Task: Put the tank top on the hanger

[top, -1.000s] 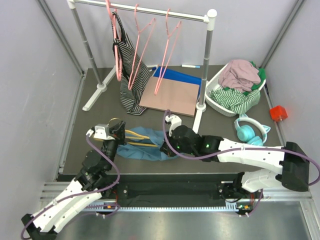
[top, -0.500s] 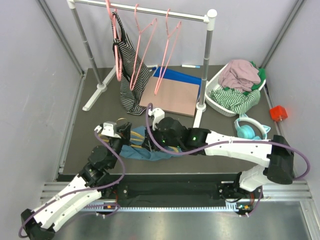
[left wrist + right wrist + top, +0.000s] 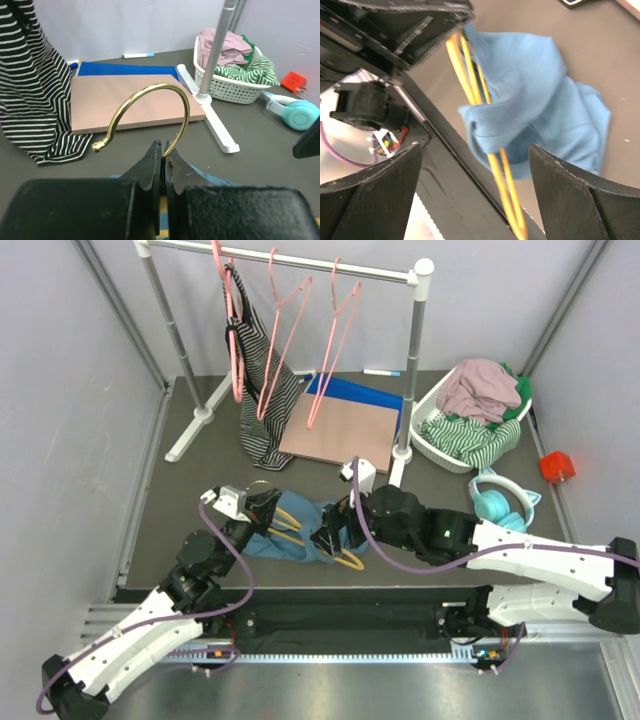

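Dark tabletop point(image 3: 180, 500) below a clothes rail point(image 3: 300, 262), with tank top point(image 3: 305, 532) bunched only partway along hanger point(image 3: 347, 561), apparently one shoulder on and the other left to seat; left gripper point(image 3: 162, 150) clamped shut on metal hook point(image 3: 150, 86), right gripper point(image 3: 477, 175) spread wide and empty just beside the fabric.

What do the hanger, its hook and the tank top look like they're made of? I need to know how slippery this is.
Hanger: thin yellow-orange bars, smooth and slightly glossy, so probably plastic.
Hook: brass-coloured wire with a metallic shine, so it looks like metal.
Tank top: soft, matte teal-blue fabric, maybe a cotton knit. It folds and drapes limply over the bars.
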Tool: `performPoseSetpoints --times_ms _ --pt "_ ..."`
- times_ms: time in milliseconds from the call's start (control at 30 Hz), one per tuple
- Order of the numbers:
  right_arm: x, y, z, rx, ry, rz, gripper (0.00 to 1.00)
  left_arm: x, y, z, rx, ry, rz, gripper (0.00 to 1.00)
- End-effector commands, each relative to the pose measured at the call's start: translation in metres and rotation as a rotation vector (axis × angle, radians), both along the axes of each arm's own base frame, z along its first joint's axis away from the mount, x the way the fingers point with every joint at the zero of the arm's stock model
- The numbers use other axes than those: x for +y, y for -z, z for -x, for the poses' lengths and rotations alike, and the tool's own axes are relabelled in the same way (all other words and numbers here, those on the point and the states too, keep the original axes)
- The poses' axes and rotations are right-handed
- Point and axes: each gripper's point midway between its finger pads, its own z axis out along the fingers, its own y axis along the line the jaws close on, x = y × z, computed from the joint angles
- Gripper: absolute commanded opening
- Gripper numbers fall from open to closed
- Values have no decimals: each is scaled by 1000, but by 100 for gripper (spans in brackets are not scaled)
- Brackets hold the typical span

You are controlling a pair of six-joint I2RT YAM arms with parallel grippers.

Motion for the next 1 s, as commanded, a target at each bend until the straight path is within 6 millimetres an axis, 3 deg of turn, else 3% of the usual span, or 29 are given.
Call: performPoseSetpoints --times_ms 0,200,333,433,467,567,600,667,700,733,767,833,900,933,967 --pt "-13 20 2 -40 -3 60 85 -7 -44 12 -123 75 84 0" --pt "-3 42 11 -32 -75 37 82 -17 -49 23 -155 155 82 0" --pt "8 45 12 -50 -102 1 79 -21 -48 25 -158 179 77 0" --pt "17 51 13 -55 -124 0 70 -23 -46 25 -155 189 69 0" --pt "23 44 11 -68 -125 -29 65 -24 -46 25 -156 193 68 0" --pt "32 49 13 -61 -140 -23 46 -26 -46 25 -150 201 68 0" --pt "34 55 14 -58 -142 -8 32 -26 -46 25 -150 201 68 0" --pt "36 58 14 -55 -130 -1 16 -26 -45 25 -145 202 68 0" --pt "35 60 14 -52 -123 7 1 -26 -45 25 -143 202 67 0" --pt "34 62 13 -49 -109 12 0 -26 -45 24 -142 196 69 0" --pt "33 62 14 -41 -97 8 0 -25 -45 23 -137 187 69 5" --pt "25 64 10 -35 -48 7 0 -24 -44 22 -133 179 69 48" --pt "17 60 5 -27 11 -10 0 -23 -44 21 -131 171 70 71" --pt "12 64 3 -20 33 3 0 -22 -44 21 -131 168 71 92" --pt "7 57 -1 -22 78 -24 0 -22 -45 20 -130 167 73 98"
